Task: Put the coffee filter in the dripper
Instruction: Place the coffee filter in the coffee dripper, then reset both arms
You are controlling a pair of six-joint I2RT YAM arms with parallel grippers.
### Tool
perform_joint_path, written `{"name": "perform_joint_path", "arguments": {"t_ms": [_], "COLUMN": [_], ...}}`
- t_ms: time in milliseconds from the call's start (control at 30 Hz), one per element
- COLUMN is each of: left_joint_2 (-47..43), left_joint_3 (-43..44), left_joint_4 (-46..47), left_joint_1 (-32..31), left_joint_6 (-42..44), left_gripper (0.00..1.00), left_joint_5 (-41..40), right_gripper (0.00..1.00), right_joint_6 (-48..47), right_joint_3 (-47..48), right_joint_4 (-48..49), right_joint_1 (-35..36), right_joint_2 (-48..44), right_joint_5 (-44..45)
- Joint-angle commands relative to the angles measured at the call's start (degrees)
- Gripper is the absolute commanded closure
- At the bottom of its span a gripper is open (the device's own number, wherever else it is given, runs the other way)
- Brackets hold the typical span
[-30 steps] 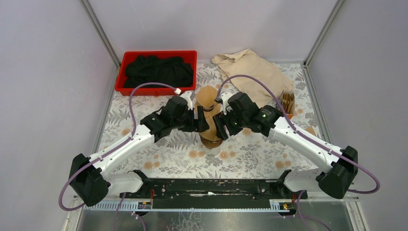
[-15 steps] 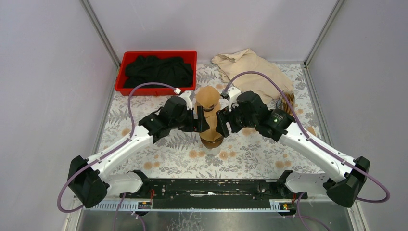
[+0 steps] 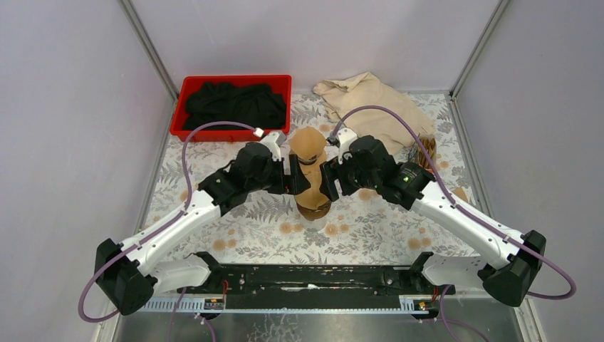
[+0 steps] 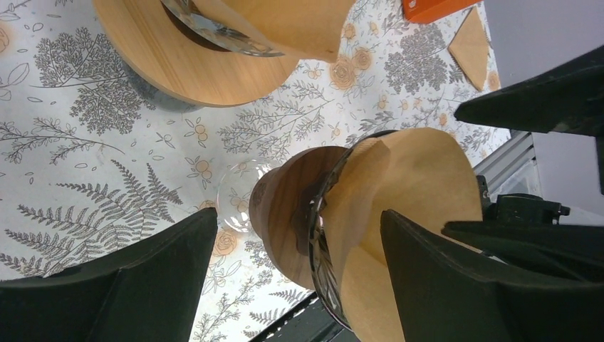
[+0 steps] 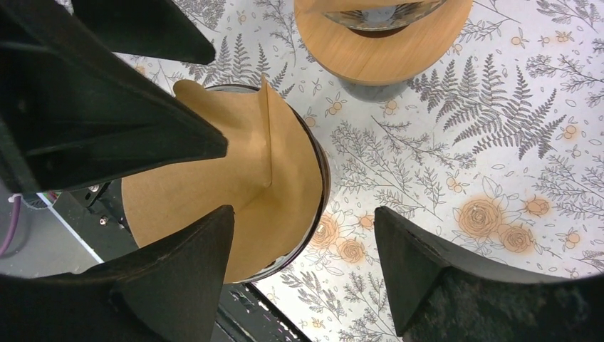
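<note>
A glass dripper with a wooden collar [image 4: 285, 214] stands mid-table, and a brown paper coffee filter [image 4: 409, 178] sits in its cone, sticking out past the rim. The right wrist view looks into the filter [image 5: 235, 178], with its seam fold showing inside the glass rim. From the top, the dripper [image 3: 313, 208] is between both grippers. My left gripper [image 3: 296, 178] is open, with its fingers on either side of the dripper [image 4: 299, 285]. My right gripper [image 3: 328, 181] is open beside the filter's rim [image 5: 306, 278] and holds nothing.
A second wooden-based dripper [image 3: 308, 142] with a filter stands just behind [image 4: 192, 64] [image 5: 384, 43]. An orange filter box [image 3: 426, 151] and a loose filter [image 4: 471, 46] lie at the right. A red bin [image 3: 186, 87] of black cloth and a beige cloth [image 3: 370, 103] are at the back.
My right gripper rose a little and turned beside the dripper, as its arm base swung right. The left arm shifted only slightly. The filter stays in the dripper.
</note>
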Motion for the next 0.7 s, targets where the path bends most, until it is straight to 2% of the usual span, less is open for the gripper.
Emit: {"name": "perform_joint_path", "arguments": {"t_ms": [0,333,533,600,667], "left_joint_2": [-3.14,-9.03,-12.08,-13.21,-14.51], "left_joint_3": [0.01,1.94,2.1,2.05,1.99], "left_joint_4": [2.96,-0.41,-3.55,-4.73,-5.89], "left_joint_1": [0.38,4.7,12.4,15.57,18.71], "left_joint_6": [-0.1,1.43,2.89,3.25,3.73], "left_gripper": [0.08,0.0,0.0,0.0,0.0], "left_joint_5": [0.56,-4.58,-5.81,-5.85,-6.19], "right_gripper": [0.21,0.07,0.04,0.0,0.01], "right_joint_6": [0.35,-3.82,-3.02,-2.97,-3.46], "right_joint_3": [0.6,-1.59,-4.04,-5.12,-6.41], "right_joint_4": [2.75,6.67,8.3,8.61,9.27], "right_joint_1": [0.52,-0.97,-8.87,-10.84,-11.47], "right_joint_2": [-1.28,-8.78,-13.78,-15.8,-18.05], "right_joint_5": [3.17,20.45,27.18,31.96,36.03]}}
